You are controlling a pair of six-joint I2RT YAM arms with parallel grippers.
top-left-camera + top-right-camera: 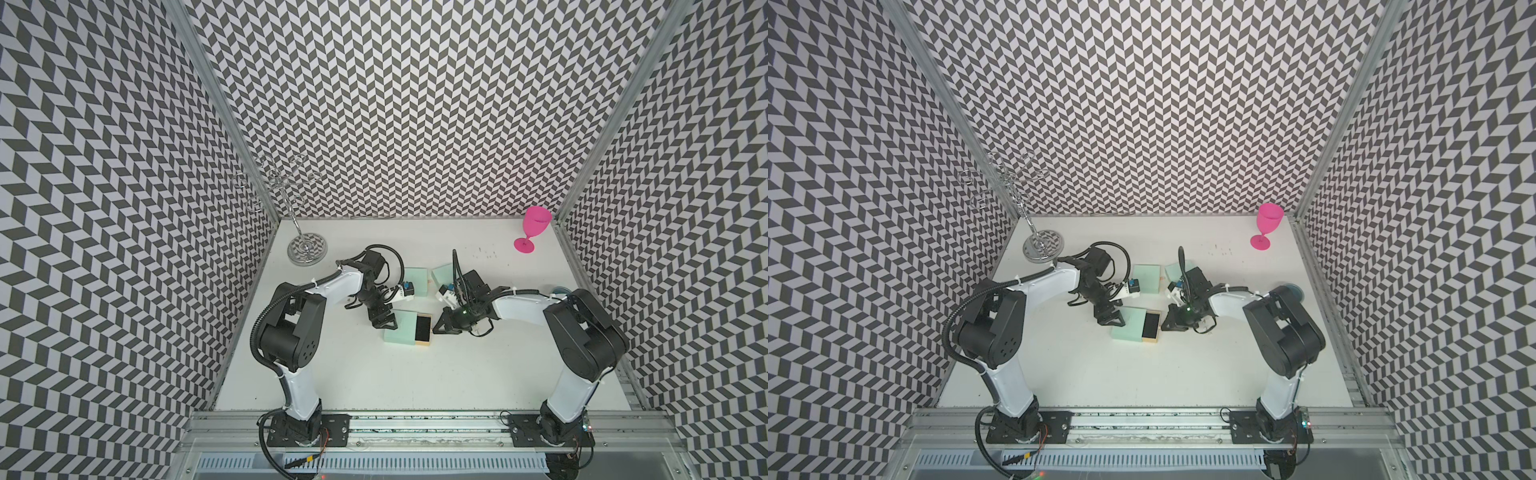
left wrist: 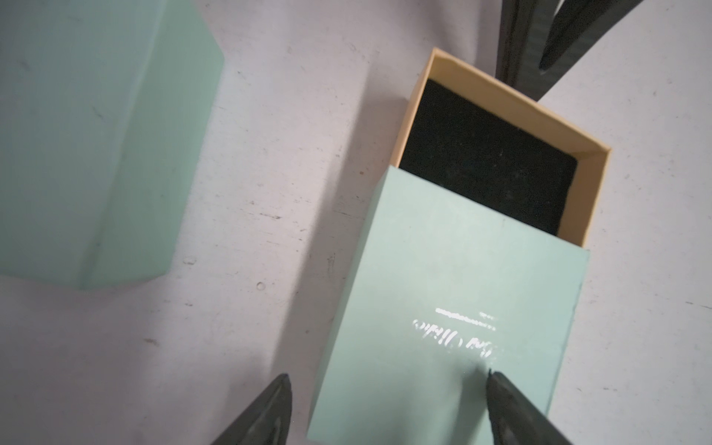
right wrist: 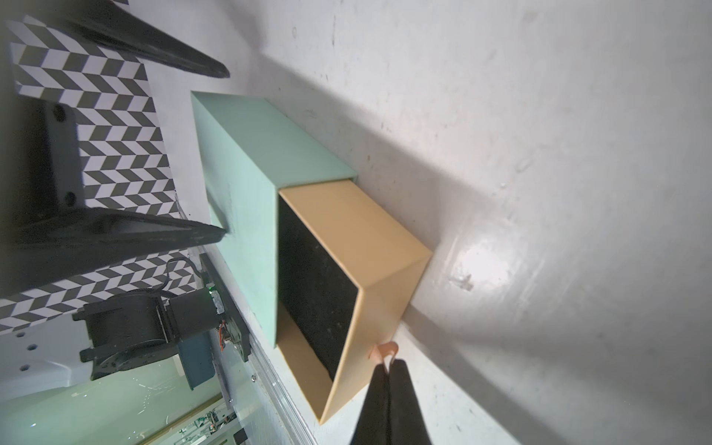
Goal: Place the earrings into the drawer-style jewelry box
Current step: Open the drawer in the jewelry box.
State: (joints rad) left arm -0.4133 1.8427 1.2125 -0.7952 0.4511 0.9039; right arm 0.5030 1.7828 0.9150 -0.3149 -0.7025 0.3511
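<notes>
Pinching the pink ribbon tab [image 3: 385,348], right gripper [image 3: 387,371] sits at tan card drawer's [image 3: 377,239] right end. Slide axis runs L-R. Left gripper [image 2: 389,379], jaws apart, rests one fingertip [image 2: 501,389] on mint card sleeve [image 2: 443,308].

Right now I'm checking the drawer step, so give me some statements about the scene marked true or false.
1. The drawer is pulled partly out of its mint sleeve. True.
2. The right gripper is open. False: it is shut on the drawer's pull tab.
3. The pink goblet lies on its side. False: it stands upright.
4. The left gripper is open at the mint sleeve. True.
</notes>
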